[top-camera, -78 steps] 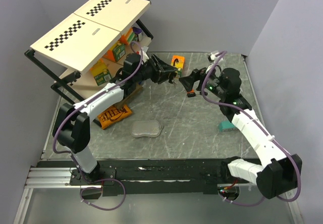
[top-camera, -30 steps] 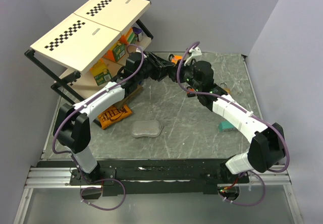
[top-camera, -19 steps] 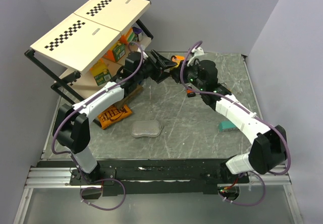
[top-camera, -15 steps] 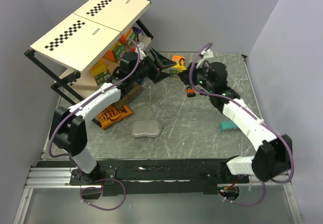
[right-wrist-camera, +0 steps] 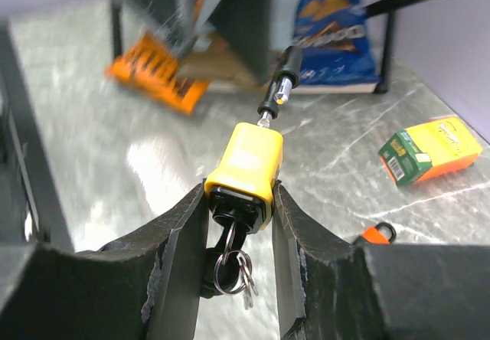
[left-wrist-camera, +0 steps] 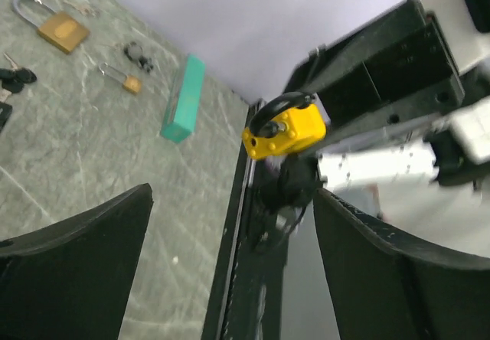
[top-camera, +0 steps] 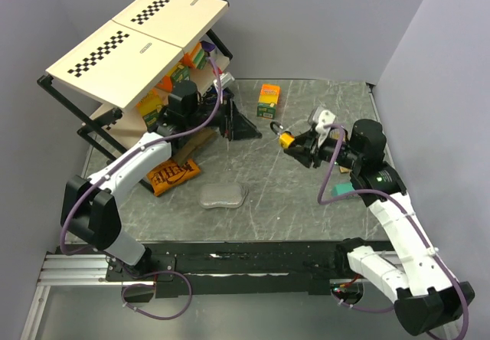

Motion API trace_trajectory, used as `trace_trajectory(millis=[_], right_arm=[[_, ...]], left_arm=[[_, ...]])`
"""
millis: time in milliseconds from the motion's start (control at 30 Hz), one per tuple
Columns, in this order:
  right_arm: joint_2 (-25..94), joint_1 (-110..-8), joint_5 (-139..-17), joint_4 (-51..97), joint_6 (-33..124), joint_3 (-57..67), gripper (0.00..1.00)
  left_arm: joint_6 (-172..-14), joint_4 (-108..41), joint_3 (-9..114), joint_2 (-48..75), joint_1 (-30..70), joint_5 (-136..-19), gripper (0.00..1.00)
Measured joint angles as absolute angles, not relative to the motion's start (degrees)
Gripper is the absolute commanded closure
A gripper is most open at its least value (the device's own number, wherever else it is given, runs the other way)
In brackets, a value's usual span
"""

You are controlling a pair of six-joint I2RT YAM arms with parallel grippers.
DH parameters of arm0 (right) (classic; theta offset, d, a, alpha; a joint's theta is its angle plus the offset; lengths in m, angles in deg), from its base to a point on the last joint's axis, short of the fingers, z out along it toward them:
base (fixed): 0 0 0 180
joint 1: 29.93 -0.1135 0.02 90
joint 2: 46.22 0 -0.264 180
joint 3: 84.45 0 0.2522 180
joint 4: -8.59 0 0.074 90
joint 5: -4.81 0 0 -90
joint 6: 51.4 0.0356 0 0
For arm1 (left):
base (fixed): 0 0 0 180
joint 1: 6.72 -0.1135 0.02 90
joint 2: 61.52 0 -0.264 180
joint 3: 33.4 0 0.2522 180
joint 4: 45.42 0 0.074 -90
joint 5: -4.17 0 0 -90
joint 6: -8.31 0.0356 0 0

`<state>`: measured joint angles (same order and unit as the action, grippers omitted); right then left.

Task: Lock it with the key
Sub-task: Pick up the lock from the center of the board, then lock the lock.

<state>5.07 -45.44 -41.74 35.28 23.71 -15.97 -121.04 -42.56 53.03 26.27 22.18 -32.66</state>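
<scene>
At the left, the left pincer (left-wrist-camera: 232, 193) hangs above the table (top-camera: 253, 194) just in front of the rack (top-camera: 138, 41), with its fingers spread wide and nothing between them. Further right and well apart from it, the right pincer (right-wrist-camera: 239, 191) is clamped on the body of the yellow padlock (right-wrist-camera: 245, 160), held up off the table with its shackle (right-wrist-camera: 279, 76) pointing toward the left arm. The key (right-wrist-camera: 228, 242) sticks out of the padlock's base between the fingers, its ring dangling.
</scene>
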Motion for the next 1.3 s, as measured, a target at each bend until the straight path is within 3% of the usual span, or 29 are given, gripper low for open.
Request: trace_trajectory(millis=[333,700,900,1300], right_arm=[[-3.5,-46.9,-45.2,50.4,-14.5,-17.7,1.0],[-13.3,-48.8,-44.8,40.3,-53.4,-32.7,1.0],[-13.3,-49.1,-40.6,37.2,-62.6,-33.1,1.0],[-13.2,-49.6,-35.8,36.7,-69.4,-33.5,1.0]], left_arm=[[-95.8,-10.6,68.0,27.3,22.1,-24.1,0.16],[-102.5,-0.1,68.7,33.9,22.5,-14.4,0.22],[-105.2,-0.2,67.4,34.1,25.9,-12.9,0.37],[-105.7,-1.4,68.3,36.2,29.7,-9.9,0.48]])
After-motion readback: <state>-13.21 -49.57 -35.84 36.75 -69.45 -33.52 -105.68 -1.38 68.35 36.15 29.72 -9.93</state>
